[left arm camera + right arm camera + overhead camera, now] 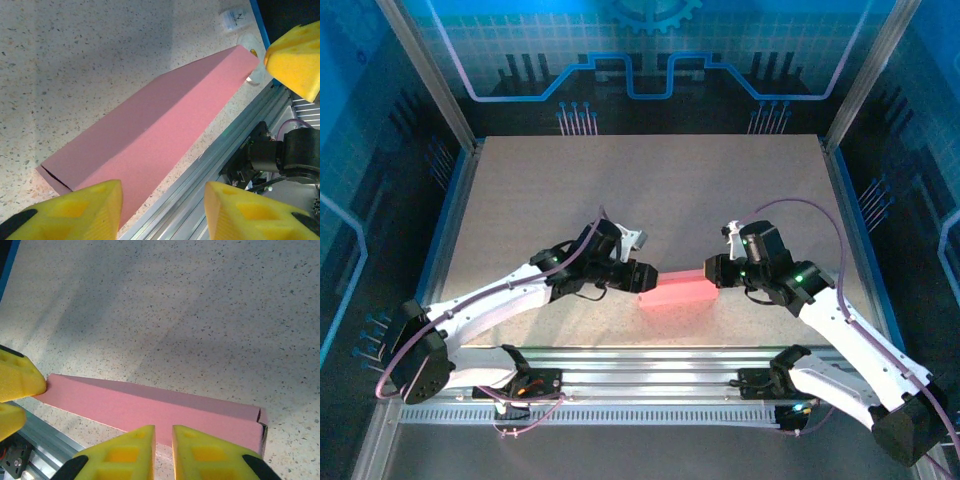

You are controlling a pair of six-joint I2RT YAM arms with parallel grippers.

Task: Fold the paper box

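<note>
Left hand (640, 278): jaws about halfway apart, holding nothing. The box's left end sits against one pad, the other pad is clear of it. Paper box (675, 290) is held up off the worktop (650, 190) near the front rail (650, 362), between the two hands. Long axis runs left-right, hand to hand, right end slightly farther back. Looks like a slim rectangular box, pink face out, crisp edges. Small dark gap at one end corner, so that end probably isn't fully tucked. Right hand (712, 270): pads almost together, thin slit only, at the box's right end. Can't tell if card is pinched. Each hand is equally near its own end; next move likely works the ends.
</note>
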